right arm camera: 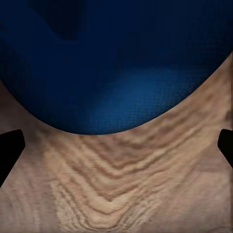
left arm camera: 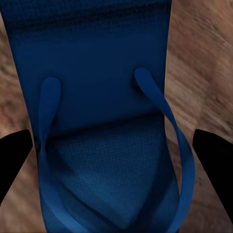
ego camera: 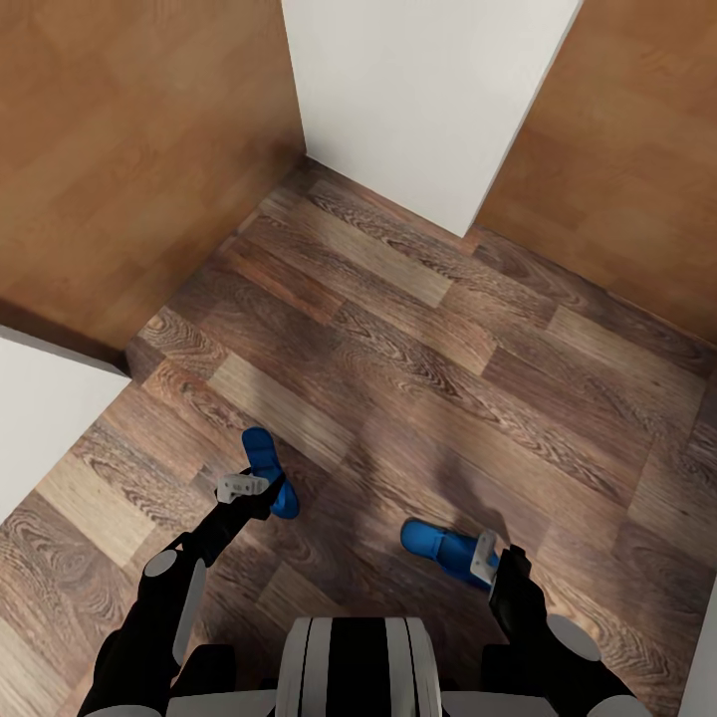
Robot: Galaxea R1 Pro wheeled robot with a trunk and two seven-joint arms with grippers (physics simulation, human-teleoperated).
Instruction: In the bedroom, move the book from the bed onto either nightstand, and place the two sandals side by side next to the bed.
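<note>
Wood floor | left gripper wide open over sandal

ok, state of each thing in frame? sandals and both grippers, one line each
left sandal: flat on the wood floor, straps up, under the left gripper
right sandal: flat on the floor, apart from the other and angled differently, not side by side
left gripper: open, fingers either side of the left sandal
right gripper: open, fingers wide, above one rounded end of the right sandal
</note>
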